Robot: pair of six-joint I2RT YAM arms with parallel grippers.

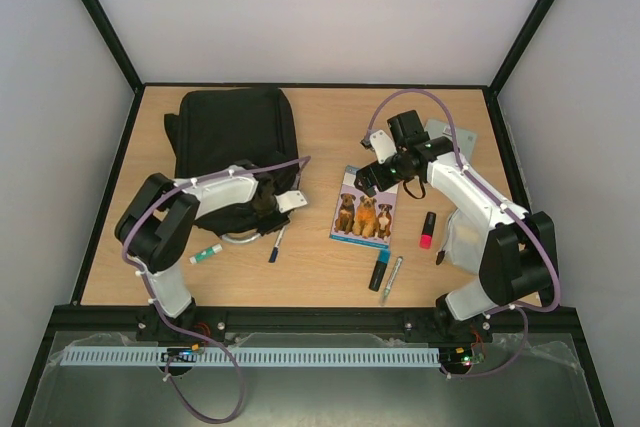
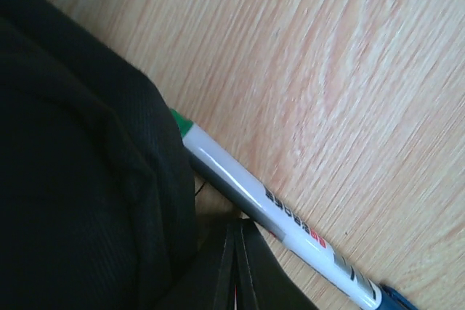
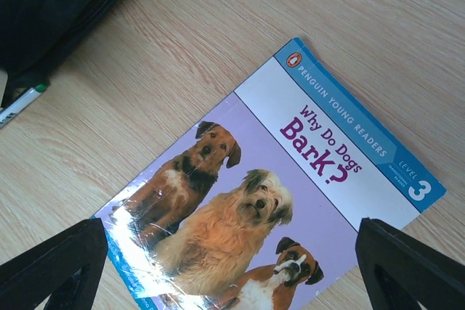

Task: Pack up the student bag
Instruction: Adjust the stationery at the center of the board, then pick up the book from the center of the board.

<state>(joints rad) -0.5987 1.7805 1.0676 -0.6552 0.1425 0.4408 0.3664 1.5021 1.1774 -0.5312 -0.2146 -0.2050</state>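
Observation:
The student bag [image 1: 230, 132] is a black backpack lying flat at the back left of the table; its fabric [image 2: 73, 179] fills the left of the left wrist view. My left gripper [image 1: 266, 213] hangs at the bag's near right corner. Its fingers [image 2: 225, 274] are pressed together, shut, just over a white pen [image 2: 276, 208] with a green end. My right gripper [image 1: 375, 175] hovers open over a dog picture book [image 3: 290, 179], which lies flat on the wood between the wide-apart fingertips [image 3: 54, 266].
The white pen [image 1: 275, 244] lies near the bag's grey-white loop [image 1: 240, 239]. A green glue stick lies further left. Right of the book [image 1: 365, 209] is a red marker [image 1: 428, 230], and in front of the book are a blue highlighter [image 1: 381, 270] and a thin pen [image 1: 392, 277]. A grey flat item [image 1: 447, 137] lies behind the right arm.

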